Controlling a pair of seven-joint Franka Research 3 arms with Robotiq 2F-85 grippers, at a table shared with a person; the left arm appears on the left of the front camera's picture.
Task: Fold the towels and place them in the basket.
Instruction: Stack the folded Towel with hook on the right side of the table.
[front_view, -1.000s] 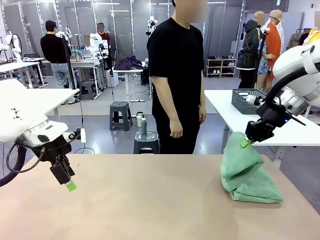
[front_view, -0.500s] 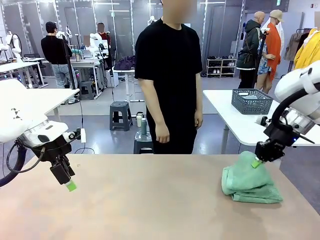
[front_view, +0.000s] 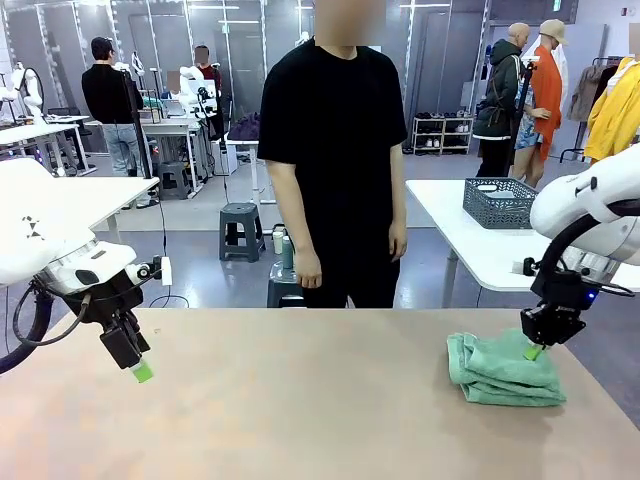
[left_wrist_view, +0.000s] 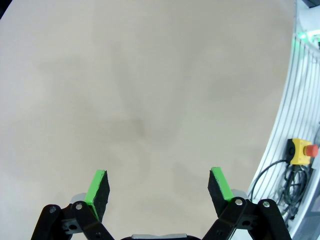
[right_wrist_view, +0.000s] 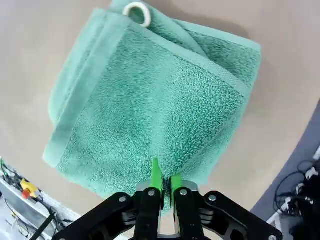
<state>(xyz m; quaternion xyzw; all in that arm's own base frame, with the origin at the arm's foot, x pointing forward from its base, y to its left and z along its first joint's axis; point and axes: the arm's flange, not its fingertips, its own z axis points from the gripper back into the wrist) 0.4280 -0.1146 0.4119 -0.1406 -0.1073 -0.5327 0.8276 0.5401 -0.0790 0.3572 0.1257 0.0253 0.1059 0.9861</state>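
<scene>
Green towel (right_wrist_view: 150, 95) pinched in right pincer (right_wrist_view: 163, 184) | left pincer (left_wrist_view: 159, 187) wide | no print

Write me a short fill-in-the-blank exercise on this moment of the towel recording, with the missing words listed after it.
1. The folded towel is mint-____ in colour.
2. The right gripper has its pads pinched on the towel's ____.
3. The left gripper hovers over bare table with its jaws ____.
4. The grey basket stands on a ____ table behind the person.

Missing words: green; edge; open; white
</scene>
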